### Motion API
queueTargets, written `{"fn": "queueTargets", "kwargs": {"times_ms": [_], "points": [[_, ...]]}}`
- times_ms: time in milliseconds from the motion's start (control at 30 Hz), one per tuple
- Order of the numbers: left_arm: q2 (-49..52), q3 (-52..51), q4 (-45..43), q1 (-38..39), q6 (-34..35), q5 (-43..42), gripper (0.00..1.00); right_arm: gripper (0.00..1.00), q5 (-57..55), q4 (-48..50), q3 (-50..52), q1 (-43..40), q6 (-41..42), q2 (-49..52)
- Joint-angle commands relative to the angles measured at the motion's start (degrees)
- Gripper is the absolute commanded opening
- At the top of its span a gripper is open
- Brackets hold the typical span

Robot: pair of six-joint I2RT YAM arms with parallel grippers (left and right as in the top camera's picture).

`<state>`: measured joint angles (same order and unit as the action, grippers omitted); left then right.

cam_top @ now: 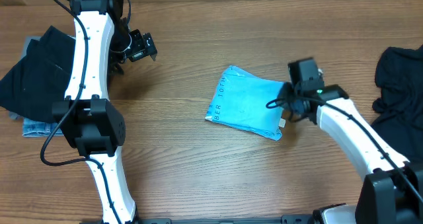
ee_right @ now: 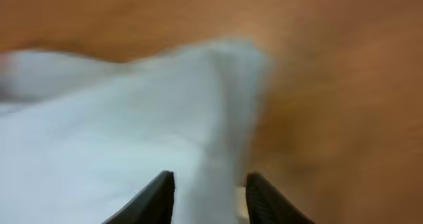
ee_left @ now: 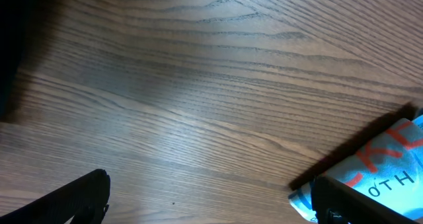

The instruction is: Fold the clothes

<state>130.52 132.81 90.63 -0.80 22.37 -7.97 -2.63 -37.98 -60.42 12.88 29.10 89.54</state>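
Our right claw (ee_right: pixel 208 181) sits at the edge of the light blue T-shirt (cam_top: pixel 248 102). Its two fingers (ee_right: pixel 158 197) are a little apart. We cannot tell whether they pinch the cloth or have let it go. Away from this claw the shirt spreads as a folded, roughly four-sided packet lying flat on the table (cam_top: pixel 185 164), with dark lettering along the edge farthest from the claw. Behind the claw, beyond its arm, a dark garment (cam_top: pixel 400 78) lies heaped at the table's border.

Our left claw (cam_top: pixel 140 47) hangs over bare wood, released, its fingers spread wide with nothing between them. It is well apart from the shirt, and its wrist view catches only one lettered corner. On the claw's other side, away from the shirt, a pile of dark clothes (cam_top: pixel 33 72) rests on a blue cloth (cam_top: pixel 39 127).
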Motion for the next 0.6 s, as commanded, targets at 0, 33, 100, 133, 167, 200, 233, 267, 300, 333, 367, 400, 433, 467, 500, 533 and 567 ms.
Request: {"fn": "queueTargets", "kwargs": {"times_ms": [0,33,100,133,167,200,233,267,300,333,367,400,433,467,500,533,567], "points": [[-1.1,1.2,-0.1,0.2,-0.1,-0.5,1.0,0.04,13.6,3.7,-5.8,0.3,-10.1,-1.2],[-1.1,1.2,-0.1,0.2,-0.1,-0.5,1.0,0.04,16.0,5.4,-5.8,0.3,-10.1,-1.0],[-1.1,1.2,-0.1,0.2,-0.1,-0.5,1.0,0.04,22.3,9.2,-5.6,0.4,-10.8,-0.3],[-1.1,1.2,-0.1,0.2,-0.1,-0.4,1.0,0.04,25.5,11.1,-5.6,0.6,-11.0,0.2],[-1.1,1.2,-0.1,0.2,-0.1,-0.5,1.0,0.04,27.9,12.9,-5.6,1.0,-11.0,0.8],[-1.1,1.2,-0.1,0.2,-0.1,-0.4,1.0,0.04,29.8,15.4,-5.6,1.6,-11.0,1.6],[-1.1,1.2,-0.1,0.2,-0.1,-0.4,1.0,0.04,29.9,17.2,-5.6,2.3,-11.0,2.5],[-1.1,1.2,-0.1,0.2,-0.1,-0.5,1.0,0.04,29.8,19.3,-5.6,3.2,-11.0,3.7],[-1.1,1.2,-0.1,0.2,-0.1,-0.5,1.0,0.04,29.7,21.0,-5.6,3.9,-11.0,4.8],[-1.1,1.2,-0.1,0.2,-0.1,-0.4,1.0,0.04,29.8,22.8,-5.6,4.6,-11.0,6.1],[-1.1,1.2,-0.1,0.2,-0.1,-0.4,1.0,0.04,29.9,24.5,-5.6,5.4,-11.0,7.5],[-1.1,1.2,-0.1,0.2,-0.1,-0.5,1.0,0.04,30.0,26.1,-5.6,6.2,-11.0,8.7],[-1.1,1.2,-0.1,0.2,-0.1,-0.4,1.0,0.04,29.9,27.7,-5.6,7.0,-11.2,10.3],[-1.1,1.2,-0.1,0.2,-0.1,-0.4,1.0,0.04,29.9,29.3,-5.6,7.7,-11.4,11.8],[-1.1,1.2,-0.1,0.2,-0.1,-0.4,1.0,0.04,29.9,30.7,-5.6,8.3,-11.4,13.3],[-1.1,1.2,-0.1,0.2,-0.1,-0.5,1.0,0.04,29.9,32.0,-5.6,8.7,-11.4,14.8],[-1.1,1.2,-0.1,0.2,-0.1,-0.5,1.0,0.04,29.7,33.0,-5.6,9.0,-11.4,16.3]]}}
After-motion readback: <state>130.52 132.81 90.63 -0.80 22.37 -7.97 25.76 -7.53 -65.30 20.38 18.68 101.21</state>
